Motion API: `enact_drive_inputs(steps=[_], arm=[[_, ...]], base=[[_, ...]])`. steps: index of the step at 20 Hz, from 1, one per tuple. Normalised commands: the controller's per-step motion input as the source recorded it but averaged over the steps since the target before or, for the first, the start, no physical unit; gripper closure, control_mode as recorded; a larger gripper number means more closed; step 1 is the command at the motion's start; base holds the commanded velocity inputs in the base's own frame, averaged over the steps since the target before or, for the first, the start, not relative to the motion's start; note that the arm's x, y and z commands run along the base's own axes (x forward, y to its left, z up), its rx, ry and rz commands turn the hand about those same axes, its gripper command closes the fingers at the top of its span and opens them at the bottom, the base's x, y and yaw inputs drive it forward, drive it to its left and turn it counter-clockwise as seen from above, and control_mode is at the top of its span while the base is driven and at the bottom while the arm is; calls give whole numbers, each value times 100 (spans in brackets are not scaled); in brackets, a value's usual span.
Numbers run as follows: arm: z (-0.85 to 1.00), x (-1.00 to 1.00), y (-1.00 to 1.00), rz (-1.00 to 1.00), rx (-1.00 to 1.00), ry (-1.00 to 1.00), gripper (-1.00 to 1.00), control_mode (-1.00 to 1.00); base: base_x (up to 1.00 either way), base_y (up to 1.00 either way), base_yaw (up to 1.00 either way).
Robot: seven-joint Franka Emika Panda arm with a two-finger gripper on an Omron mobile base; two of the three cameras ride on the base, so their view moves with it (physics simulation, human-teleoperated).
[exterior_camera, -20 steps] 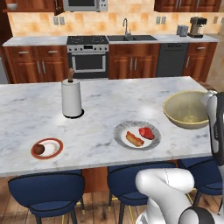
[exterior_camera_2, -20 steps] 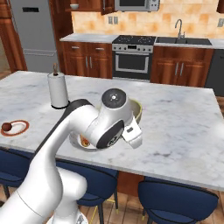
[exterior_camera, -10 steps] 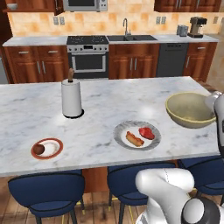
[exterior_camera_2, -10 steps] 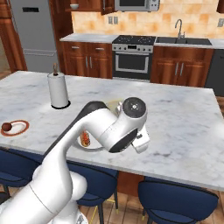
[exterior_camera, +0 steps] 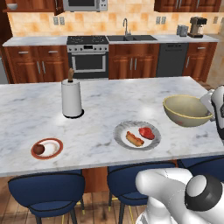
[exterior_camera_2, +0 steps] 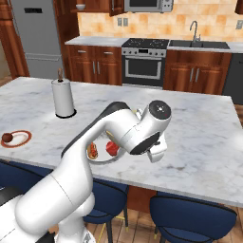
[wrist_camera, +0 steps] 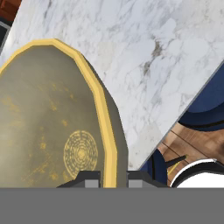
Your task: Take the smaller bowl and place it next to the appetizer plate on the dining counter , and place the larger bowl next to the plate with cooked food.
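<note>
Carrying larger bowl (exterior_camera: pixel 187 110), rim pinched in closed tool (wrist_camera: pixel 106 178), beside cooked-food plate (exterior_camera: pixel 137 135); apparently above counter (exterior_camera: pixel 105 105). Next: lower, release.

larger bowl (exterior_camera: pixel 187 110): right rim hidden behind the white arm at the edge of the left base view; bottom cut off in the hand view.
gripper (wrist_camera: pixel 113 178): only the finger tops are seen, the rest is cut off.
plate with cooked food (exterior_camera_2: pixel 100 158): partly covered by the arm in the right base view.
appetizer plate (exterior_camera_2: pixel 15 138): brown lump too small to identify.
</note>
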Motion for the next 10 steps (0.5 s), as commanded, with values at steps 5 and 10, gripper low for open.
enact_drive_inputs(steps=[5, 10], arm=[[-27, 24, 0, 0, -6, 2, 100, -100], [-35, 15, 0, 0, -5, 0, 100, -100]], base=[[0, 0, 0], [0, 0, 0]])
